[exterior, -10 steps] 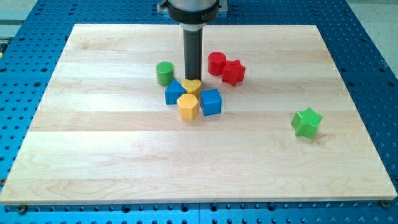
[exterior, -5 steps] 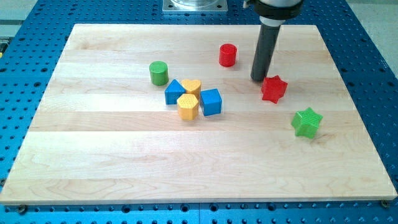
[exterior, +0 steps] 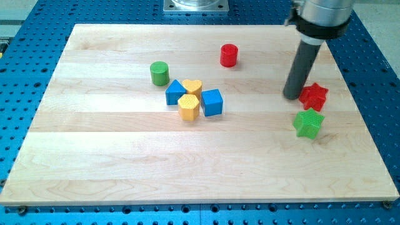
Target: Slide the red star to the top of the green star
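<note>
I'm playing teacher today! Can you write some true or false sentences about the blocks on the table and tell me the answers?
1. The red star sits just above the green star. True.
2. My tip is on the red star's right side. False: it is at the star's left.
3. The red cylinder touches the red star. False: they are far apart.
4. The yellow heart sits in a cluster with two blue blocks. True.
5. The green cylinder stands left of that cluster. True.

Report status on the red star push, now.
My tip sits at the red star's left edge. Red star just above the green star, slightly right, close. Nothing between them; other blocks far left.
</note>
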{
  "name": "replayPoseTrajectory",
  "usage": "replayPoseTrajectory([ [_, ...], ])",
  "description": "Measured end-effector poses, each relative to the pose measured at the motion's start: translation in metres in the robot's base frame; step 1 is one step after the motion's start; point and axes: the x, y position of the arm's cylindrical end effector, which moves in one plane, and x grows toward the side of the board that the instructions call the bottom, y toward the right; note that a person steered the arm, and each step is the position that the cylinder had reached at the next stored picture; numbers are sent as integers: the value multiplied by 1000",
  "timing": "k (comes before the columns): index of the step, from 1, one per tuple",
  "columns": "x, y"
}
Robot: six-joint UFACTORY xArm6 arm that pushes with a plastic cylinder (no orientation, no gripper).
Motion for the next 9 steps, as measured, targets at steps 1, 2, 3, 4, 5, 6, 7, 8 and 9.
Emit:
replayPoseTrajectory([
  [1, -33, 1],
  [2, -29, 99],
  [3, 18, 104],
  [4, 23, 69],
  [5, -3, 47],
  [6, -19, 29],
  [7, -37, 25],
  [8, -12, 65],
  [9, 8, 41],
])
